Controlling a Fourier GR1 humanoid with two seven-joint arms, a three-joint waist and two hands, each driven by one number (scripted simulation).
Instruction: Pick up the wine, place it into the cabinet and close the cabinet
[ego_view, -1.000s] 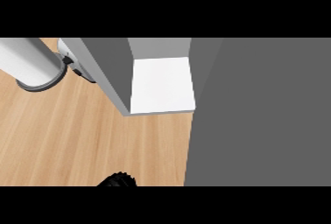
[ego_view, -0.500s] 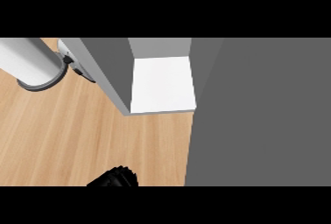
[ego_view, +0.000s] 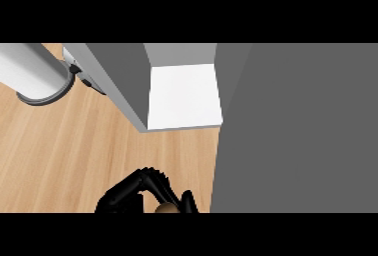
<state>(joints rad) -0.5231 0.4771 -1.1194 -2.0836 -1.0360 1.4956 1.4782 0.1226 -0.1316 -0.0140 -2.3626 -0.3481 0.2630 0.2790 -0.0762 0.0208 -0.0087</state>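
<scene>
The wooden table (ego_view: 81, 150) carries a grey cabinet (ego_view: 118, 75), white inside, with a broad grey panel (ego_view: 295, 130) at right. A grey cylinder (ego_view: 33, 72) stands far left. At the near edge, a hand (ego_view: 129, 195) curls round the wine (ego_view: 167, 208).

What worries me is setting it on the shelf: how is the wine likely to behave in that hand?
Only a small brown tip of the wine shows between the curled fingers of the left hand, so it probably stays rigid. If it is a tall, narrow bottle, it may tip when set on the white cabinet shelf.
</scene>
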